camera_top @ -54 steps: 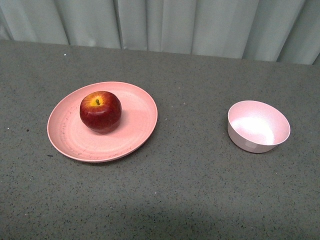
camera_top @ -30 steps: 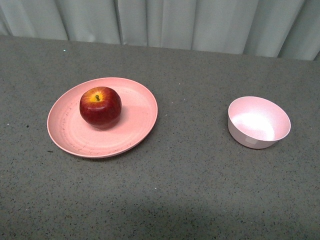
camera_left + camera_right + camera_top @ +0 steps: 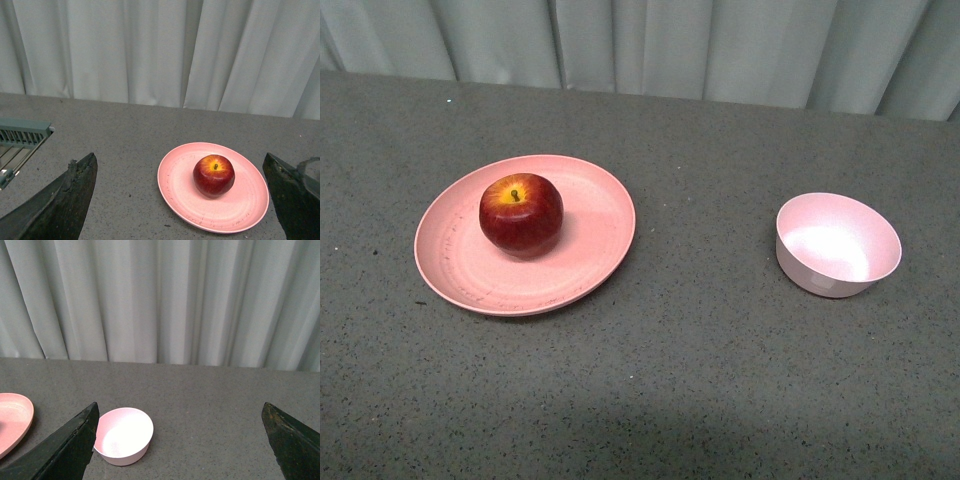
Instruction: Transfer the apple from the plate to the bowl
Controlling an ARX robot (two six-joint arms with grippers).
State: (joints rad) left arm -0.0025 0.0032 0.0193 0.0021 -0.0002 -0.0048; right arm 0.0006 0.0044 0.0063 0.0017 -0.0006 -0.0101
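The left gripper (image 3: 178,156) is spread wide, its two dark fingers (image 3: 60,200) far apart and holding nothing. A grey-green slatted rack (image 3: 22,132) lies outside one finger. Ahead of this gripper, framed between the fingers and clear of both, the plate (image 3: 590,250) rests on the grey speckled table (image 3: 700,350). The apple (image 3: 521,213) sits on the plate, stem up. Well apart from the plate, the bowl (image 3: 800,270) stands upright and empty, ahead of the right gripper (image 3: 180,405) and close to one of its fingers (image 3: 65,450). That gripper also gapes wide, grasping nothing.
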